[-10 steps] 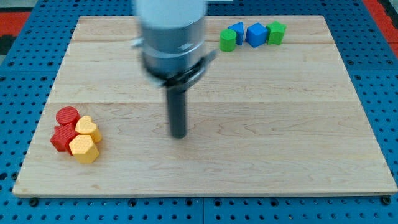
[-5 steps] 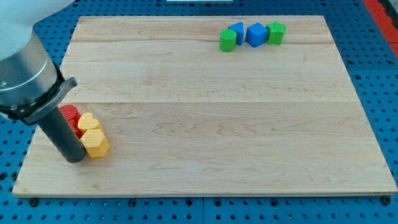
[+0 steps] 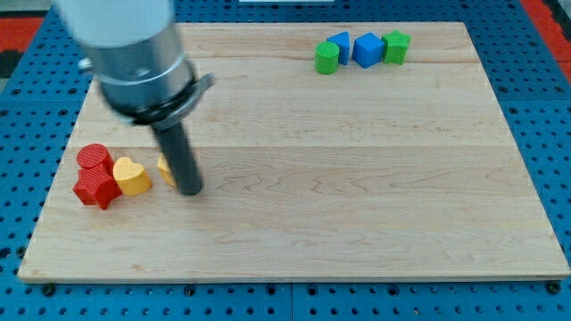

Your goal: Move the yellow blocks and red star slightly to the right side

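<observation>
The tip (image 3: 190,189) rests right of a part-hidden yellow block (image 3: 166,169). The yellow heart (image 3: 132,176) and red star (image 3: 96,188) sit left; likely next, circling behind them to push right.

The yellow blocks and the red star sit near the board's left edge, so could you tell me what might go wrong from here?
My tip stands just right of a yellow block that the rod mostly hides, so a rightward push cannot start from here. The yellow heart and red star touch, and the red cylinder leans against them, so it may be dragged along.
</observation>
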Available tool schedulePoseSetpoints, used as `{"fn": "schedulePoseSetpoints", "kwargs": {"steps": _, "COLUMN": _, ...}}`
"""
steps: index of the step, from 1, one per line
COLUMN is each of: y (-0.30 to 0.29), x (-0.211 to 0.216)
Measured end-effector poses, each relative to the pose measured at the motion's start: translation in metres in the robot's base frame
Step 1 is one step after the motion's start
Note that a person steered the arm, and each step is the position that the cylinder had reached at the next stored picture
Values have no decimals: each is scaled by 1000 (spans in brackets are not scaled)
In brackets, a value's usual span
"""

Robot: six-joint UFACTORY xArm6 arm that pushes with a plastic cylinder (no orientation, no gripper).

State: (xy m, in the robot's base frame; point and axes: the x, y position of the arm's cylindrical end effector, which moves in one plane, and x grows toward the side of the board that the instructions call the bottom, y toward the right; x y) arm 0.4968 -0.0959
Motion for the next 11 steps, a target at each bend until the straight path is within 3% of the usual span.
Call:
{"fn": "schedulePoseSetpoints", "kwargs": {"steps": 1, "y": 36, "x": -32}}
{"fn": "schedulePoseSetpoints", "kwargs": {"steps": 2, "y": 23, "x": 19}}
{"fn": "schedulePoseSetpoints", "kwargs": {"steps": 3, "y": -68, "x": 69}}
{"fn": "schedulePoseSetpoints", "kwargs": {"steps": 4, "y": -191, "x": 74}}
{"fn": "schedulePoseSetpoints", "kwargs": {"steps": 5, "y": -201, "x": 36}}
{"fn": "schedulePoseSetpoints", "kwargs": {"steps": 8, "y": -37, "x": 0}}
{"fn": "schedulePoseSetpoints", "kwargs": {"steps": 10, "y": -23, "x": 0}}
{"fn": "schedulePoseSetpoints", "kwargs": {"steps": 11, "y": -66, "x": 19}}
